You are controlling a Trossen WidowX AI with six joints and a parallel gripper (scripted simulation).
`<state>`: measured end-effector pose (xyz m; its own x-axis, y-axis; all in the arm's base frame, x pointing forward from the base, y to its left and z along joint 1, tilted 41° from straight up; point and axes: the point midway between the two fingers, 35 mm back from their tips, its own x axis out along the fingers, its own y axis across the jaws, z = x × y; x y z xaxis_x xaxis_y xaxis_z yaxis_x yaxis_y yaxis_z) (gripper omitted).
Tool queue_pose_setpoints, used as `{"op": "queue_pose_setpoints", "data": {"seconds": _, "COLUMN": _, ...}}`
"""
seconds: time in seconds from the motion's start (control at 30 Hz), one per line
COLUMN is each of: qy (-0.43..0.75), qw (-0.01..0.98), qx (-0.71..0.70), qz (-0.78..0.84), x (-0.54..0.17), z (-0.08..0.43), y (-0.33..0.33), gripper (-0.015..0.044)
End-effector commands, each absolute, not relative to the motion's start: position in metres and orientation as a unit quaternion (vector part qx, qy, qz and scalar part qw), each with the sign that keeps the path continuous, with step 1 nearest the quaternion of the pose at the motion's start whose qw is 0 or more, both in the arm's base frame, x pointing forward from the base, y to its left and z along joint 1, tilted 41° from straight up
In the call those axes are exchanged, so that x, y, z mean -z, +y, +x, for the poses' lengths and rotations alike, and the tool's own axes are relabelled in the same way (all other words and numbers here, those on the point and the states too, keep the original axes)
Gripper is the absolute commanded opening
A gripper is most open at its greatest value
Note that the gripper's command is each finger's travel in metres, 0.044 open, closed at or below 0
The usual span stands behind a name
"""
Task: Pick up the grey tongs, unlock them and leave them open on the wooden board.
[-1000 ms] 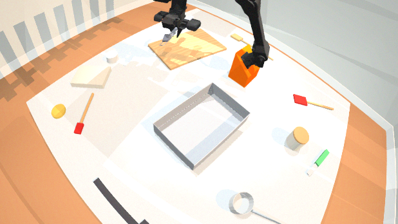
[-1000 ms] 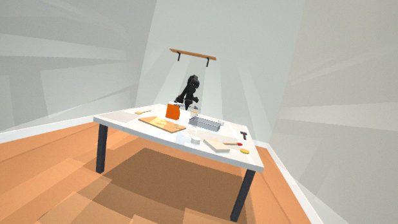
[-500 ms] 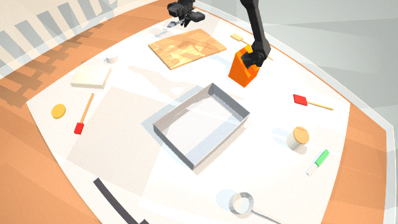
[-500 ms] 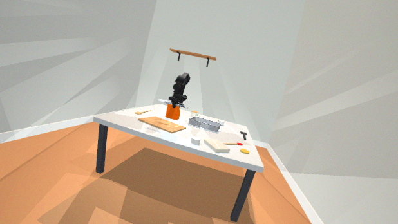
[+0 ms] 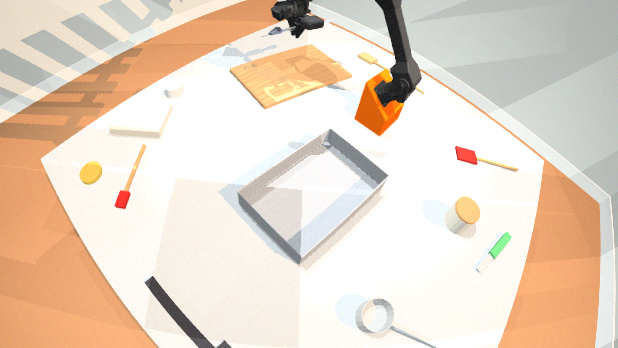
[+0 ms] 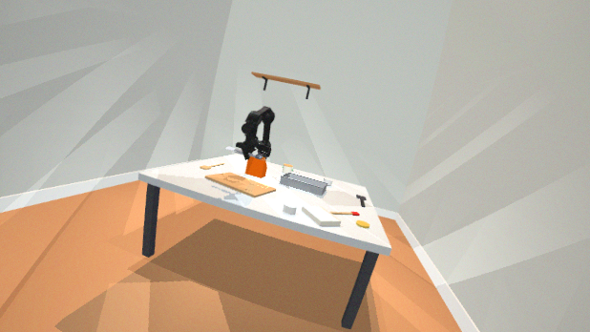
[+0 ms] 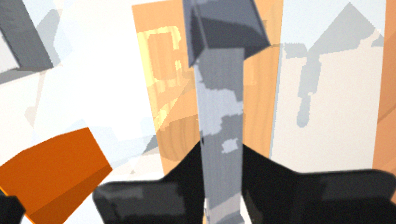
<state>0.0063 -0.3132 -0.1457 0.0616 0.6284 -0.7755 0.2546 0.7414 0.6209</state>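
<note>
The grey tongs (image 5: 276, 31) (image 6: 232, 149) (image 7: 221, 105) are held in the air, off the roasting tin. In the wrist view they run up the middle, with a wider dark grey part at the top; whether they are locked cannot be told. My gripper (image 5: 297, 31) (image 7: 216, 142) is shut on them, above the far side of the table, past the wooden board (image 5: 250, 80) (image 6: 260, 191) (image 7: 260, 115) in the top view. The board lies flat with nothing resting on it. The roasting tin (image 5: 270, 230) (image 6: 303, 184) (image 7: 31, 37) stands empty near the middle of the table.
An orange block (image 5: 372, 112) (image 6: 256, 167) (image 7: 60, 172) stands by the arm's base, between board and tin. A wooden spatula (image 5: 367, 58) lies behind the board. A white cup (image 5: 174, 90) and a pale slab (image 5: 135, 131) lie to the left. A lidded jar (image 5: 461, 220) stands right of the tin.
</note>
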Motion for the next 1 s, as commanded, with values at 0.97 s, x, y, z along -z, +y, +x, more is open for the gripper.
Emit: {"op": "queue_pose_setpoints", "data": {"seconds": 0.97, "qy": 0.189, "qw": 0.915, "qx": 0.075, "qz": 0.349, "x": 0.114, "z": -0.031, "y": -0.329, "gripper": -0.015}}
